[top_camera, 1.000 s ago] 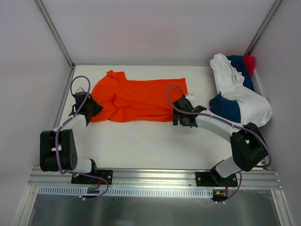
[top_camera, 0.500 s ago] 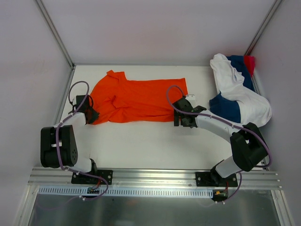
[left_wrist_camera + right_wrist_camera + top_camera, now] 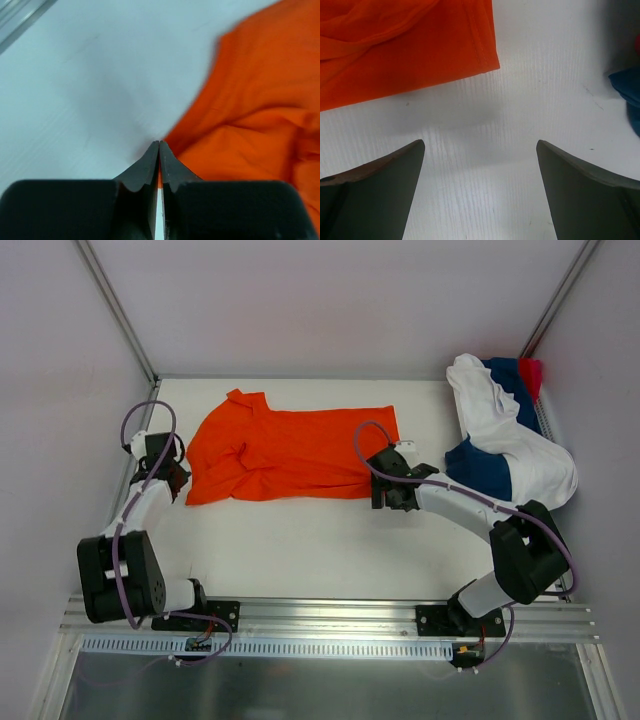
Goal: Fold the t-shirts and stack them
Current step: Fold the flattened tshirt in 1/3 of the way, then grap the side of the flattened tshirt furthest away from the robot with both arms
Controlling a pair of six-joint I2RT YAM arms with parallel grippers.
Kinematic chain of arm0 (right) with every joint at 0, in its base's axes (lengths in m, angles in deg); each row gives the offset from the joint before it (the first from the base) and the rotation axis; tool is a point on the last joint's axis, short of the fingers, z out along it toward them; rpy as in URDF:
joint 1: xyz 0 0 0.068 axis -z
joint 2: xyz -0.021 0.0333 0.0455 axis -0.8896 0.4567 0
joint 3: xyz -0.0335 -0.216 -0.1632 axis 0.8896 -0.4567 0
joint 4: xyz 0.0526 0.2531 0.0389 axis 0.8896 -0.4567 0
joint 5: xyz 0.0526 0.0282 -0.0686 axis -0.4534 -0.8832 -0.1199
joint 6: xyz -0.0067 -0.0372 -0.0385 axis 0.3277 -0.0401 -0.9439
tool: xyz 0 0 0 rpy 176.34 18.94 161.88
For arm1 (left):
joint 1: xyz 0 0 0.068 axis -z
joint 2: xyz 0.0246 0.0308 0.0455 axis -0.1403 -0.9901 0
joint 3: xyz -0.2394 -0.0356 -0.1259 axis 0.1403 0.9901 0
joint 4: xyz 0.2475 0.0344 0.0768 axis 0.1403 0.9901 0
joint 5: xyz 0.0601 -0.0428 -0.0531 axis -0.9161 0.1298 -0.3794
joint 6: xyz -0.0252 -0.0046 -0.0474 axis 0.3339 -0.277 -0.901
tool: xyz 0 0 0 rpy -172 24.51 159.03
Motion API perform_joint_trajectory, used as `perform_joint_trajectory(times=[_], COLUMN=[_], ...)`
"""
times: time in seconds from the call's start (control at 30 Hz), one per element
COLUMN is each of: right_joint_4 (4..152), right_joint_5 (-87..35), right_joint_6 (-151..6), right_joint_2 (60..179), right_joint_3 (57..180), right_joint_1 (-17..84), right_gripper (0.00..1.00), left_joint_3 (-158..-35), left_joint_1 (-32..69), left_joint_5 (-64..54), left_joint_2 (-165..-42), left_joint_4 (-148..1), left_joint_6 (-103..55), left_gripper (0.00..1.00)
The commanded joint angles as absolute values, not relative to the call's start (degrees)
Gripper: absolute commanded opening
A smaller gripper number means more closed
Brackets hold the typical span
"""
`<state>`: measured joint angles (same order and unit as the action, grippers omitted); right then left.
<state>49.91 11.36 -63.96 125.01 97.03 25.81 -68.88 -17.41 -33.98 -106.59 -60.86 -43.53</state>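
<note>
The orange t-shirt (image 3: 285,455) lies spread flat across the middle of the table. My left gripper (image 3: 176,478) sits at the shirt's left edge, its jaws pressed together. In the left wrist view a sliver of orange t-shirt (image 3: 260,100) shows between the jaws of the left gripper (image 3: 159,143). My right gripper (image 3: 385,495) stands wide open by the shirt's lower right corner. Seen from the right wrist, the right gripper (image 3: 480,142) has only bare table between its fingers, just short of the orange hem (image 3: 395,50). A white t-shirt (image 3: 500,425), a navy one (image 3: 485,468) and a red-pink one (image 3: 531,372) lie heaped at the back right.
The white table (image 3: 300,550) is closed in by pale walls with metal corner posts (image 3: 115,310). A metal rail (image 3: 330,615) holding both arm bases runs along the near edge. A bit of navy cloth (image 3: 627,85) shows at the right edge of the right wrist view.
My left gripper, still shut, has moved left and away from over the sleeve to the shirt's left edge. That edge has shifted slightly leftward. The right arm has not moved.
</note>
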Motion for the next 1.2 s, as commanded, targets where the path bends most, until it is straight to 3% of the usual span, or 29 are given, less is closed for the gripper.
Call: perform_joint_trajectory(times=[0.0,0.03,0.13,0.17,0.27,0.4,0.53,0.9,1.03,1.17], right_joint_4=[47.6,47.3,48.0,48.3,49.3,44.7,43.7,64.9,68.5,69.3], right_joint_5=[13.0,12.5,-1.0,-10.0,-17.4,-25.5,-29.0,-30.9,-29.3,-27.8], right_joint_6=[-67.3,-68.3,-72.6,-73.1,-75.6,-77.5,-77.8,-73.0,-72.4,-72.9], right_joint_2=[122.6,122.7,123.5,123.9,126.2,132.2,134.5,122.9,122.4,121.4], right_joint_3=[102.7,106.2,112.1,115.7,123.4,134.4,135.7,102.0,97.1,95.1], right_joint_1=[25.7,25.8,30.9,32.7,37.3,41.0,42.1,42.1,42.1,42.1], right_gripper=[0.99,0.99,1.0,0.99,1.0,0.99,0.99,0.99,0.99,0.99], left_joint_3=[-67.4,-67.8,-72.5,-74.9,-81.0,-95.0,-107.5,-140.9,-151.4,-154.0], left_joint_1=[-17.0,-17.0,-17.0,-16.9,-16.7,-16.6,-16.5,-14.2,-12.0,-12.3], left_joint_5=[-21.9,-16.1,-5.5,-2.7,7.8,16.2,15.9,2.7,-3.9,-9.0], left_joint_2=[-96.7,-96.5,-100.4,-101.6,-109.1,-126.1,-136.3,-158.6,-165.1,-169.4], left_joint_4=[-70.9,-73.7,-74.6,-75.8,-82.0,-80.3,-79.0,-66.0,-60.4,-58.2], left_joint_6=[-43.9,-44.6,-48.4,-50.2,-51.0,-50.0,-47.9,-44.4,-41.8,-45.3], left_gripper=[0.04,0.08,0.48,0.69,0.98,0.99,0.99,0.97,0.97,0.97])
